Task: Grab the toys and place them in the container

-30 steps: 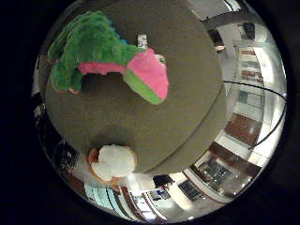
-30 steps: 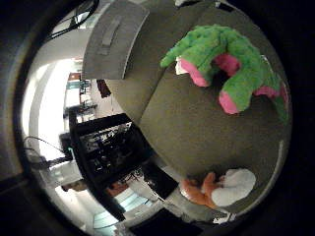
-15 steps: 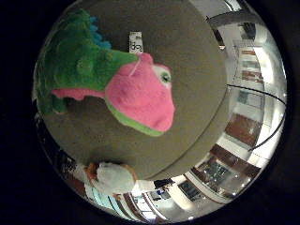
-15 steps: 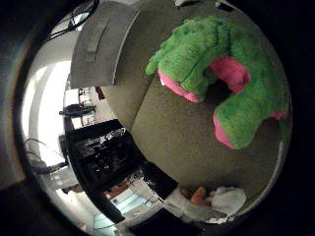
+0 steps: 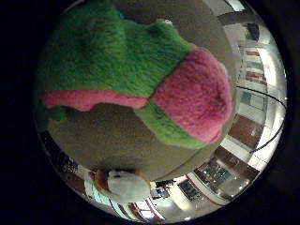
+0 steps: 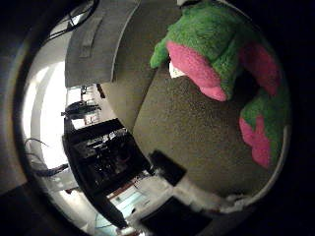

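Observation:
A green plush toy (image 5: 126, 65) with a pink mouth and belly lies on a round olive-brown table (image 6: 197, 132) and fills much of the little finger side view, close under the palm. Its pink-lined limbs (image 6: 197, 66) show in the thumb side view. A small white and orange plush toy (image 5: 123, 185) sits at the table's edge, apart from the green one. A grey container (image 6: 96, 44) stands on the table. A white and black part of my hand (image 6: 182, 189) reaches into the thumb side view without touching the green toy.
A black stand with equipment (image 6: 106, 157) is on the floor beside the table. Bright windows and room fittings (image 5: 243, 126) lie beyond the table's rim.
The palm has come down much closer to the green toy, which has grown from small to filling the view. A white and black part of the hand has entered the thumb side view.

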`<state>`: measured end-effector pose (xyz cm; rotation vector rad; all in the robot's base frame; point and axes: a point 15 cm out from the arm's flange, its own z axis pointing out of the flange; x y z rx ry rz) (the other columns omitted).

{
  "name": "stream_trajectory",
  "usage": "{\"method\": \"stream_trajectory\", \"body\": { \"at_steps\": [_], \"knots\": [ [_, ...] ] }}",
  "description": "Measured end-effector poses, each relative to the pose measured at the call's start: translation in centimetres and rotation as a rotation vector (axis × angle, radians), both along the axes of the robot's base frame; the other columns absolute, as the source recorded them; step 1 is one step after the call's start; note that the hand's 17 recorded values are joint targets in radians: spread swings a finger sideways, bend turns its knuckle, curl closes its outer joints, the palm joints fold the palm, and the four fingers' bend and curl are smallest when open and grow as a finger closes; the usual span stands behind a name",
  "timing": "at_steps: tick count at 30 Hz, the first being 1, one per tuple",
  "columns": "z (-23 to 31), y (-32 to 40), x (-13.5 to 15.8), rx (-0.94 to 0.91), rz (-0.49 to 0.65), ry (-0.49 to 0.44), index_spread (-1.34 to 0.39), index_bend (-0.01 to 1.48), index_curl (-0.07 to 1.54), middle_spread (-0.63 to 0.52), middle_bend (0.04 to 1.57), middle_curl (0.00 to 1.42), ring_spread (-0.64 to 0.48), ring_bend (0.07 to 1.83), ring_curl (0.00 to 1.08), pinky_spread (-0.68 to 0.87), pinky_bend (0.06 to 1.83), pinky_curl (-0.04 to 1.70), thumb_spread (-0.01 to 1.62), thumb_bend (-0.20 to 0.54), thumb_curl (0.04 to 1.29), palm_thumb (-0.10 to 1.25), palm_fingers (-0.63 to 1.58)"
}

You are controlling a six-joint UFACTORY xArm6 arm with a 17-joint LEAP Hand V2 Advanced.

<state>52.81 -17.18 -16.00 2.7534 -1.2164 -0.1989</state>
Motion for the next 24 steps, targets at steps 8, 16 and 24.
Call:
{"method": "stream_trajectory", "body": {
  "at_steps": [8,16,24],
  "knots": [
    [-0.5,0.2,-0.3,0.002,0.003,0.008,-0.36,0.19,0.29,-0.19,0.53,0.45,-0.27,0.79,0.42,-0.32,0.93,0.22,1.01,-0.016,0.32,0.65,0.79],
    [-0.5,0.6,-0.1,0.001,0.014,0.008,-0.48,0.55,0.57,-0.25,0.85,0.69,-0.32,1.03,0.58,-0.36,1.23,0.40,1.00,-0.021,0.34,0.75,1.14],
    [0.7,-1.3,0.3,-0.004,-0.013,-0.017,-0.45,0.88,0.89,-0.27,1.09,0.91,-0.31,1.28,0.76,-0.28,1.42,0.61,0.98,-0.021,0.35,0.80,0.97]
  ]
}}
